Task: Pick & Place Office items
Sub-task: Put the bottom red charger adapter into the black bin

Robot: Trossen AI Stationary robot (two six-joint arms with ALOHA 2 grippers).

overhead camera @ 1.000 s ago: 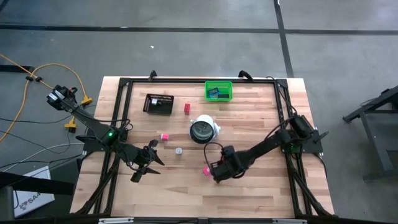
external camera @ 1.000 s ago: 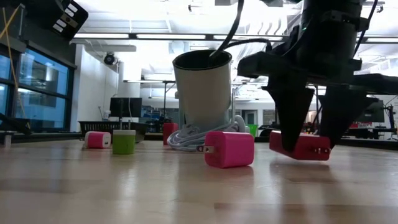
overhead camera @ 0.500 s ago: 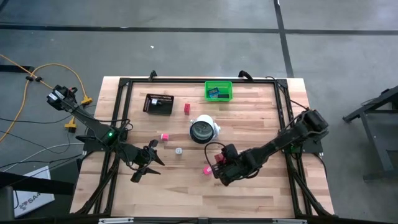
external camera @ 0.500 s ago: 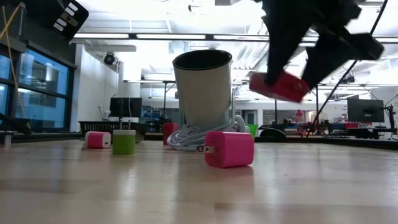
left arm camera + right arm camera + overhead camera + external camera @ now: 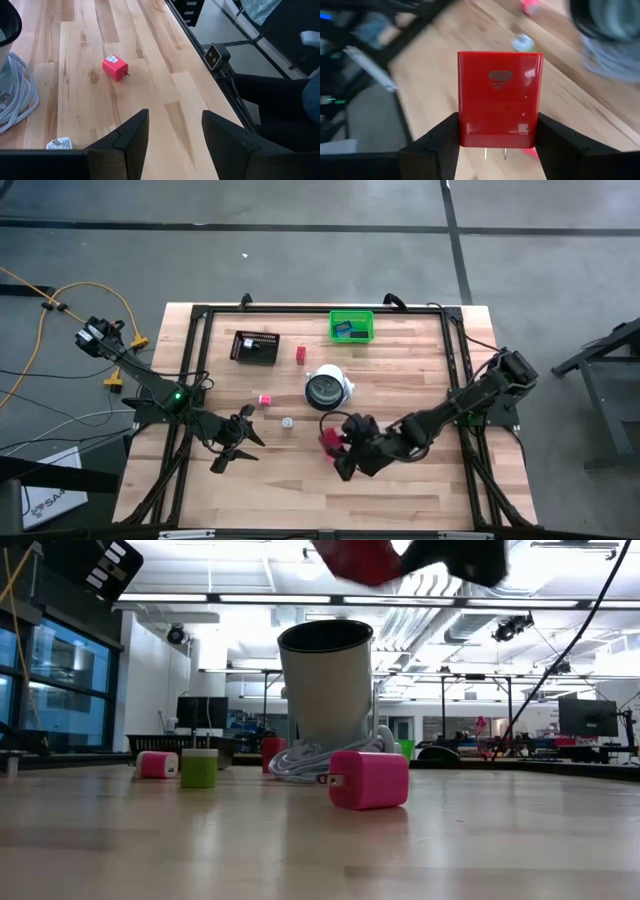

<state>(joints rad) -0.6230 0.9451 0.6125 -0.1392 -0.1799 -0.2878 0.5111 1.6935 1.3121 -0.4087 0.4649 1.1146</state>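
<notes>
My right gripper point(image 5: 334, 443) is shut on a red plug block point(image 5: 499, 95) and holds it above the table's near middle; in the low view the block point(image 5: 365, 560) shows at the top edge. Below it a pink plug block point(image 5: 370, 780) lies on its side on the wood. Farther left, a smaller pink block point(image 5: 265, 398), a green-and-white block point(image 5: 287, 422) and a red block point(image 5: 300, 354) rest on the table. My left gripper point(image 5: 245, 438) waits open at the near left, its fingers point(image 5: 132, 132) around nothing. My right gripper pinches the red block between its two fingers point(image 5: 445, 142), which press on two opposite side faces point(image 5: 465, 125) at the pronged end. The fingers reach in from the table's right, slanting down. The block is lifted clear of the table, its broad logo face toward the wrist camera.
A white cup with a dark inside point(image 5: 327, 388) and a coiled white cable point(image 5: 300, 762) stands mid-table. A green bin point(image 5: 351, 326) and a black mesh tray point(image 5: 255, 346) sit at the far edge. Bare wood lies along the near edge and on the right.
My right gripper has risen from the table with the red block and rolled its wrist, drifting slightly toward the table's left. The block, first low over the wood beside the pink one, now hangs high and clear. The pink block has stayed in place.
</notes>
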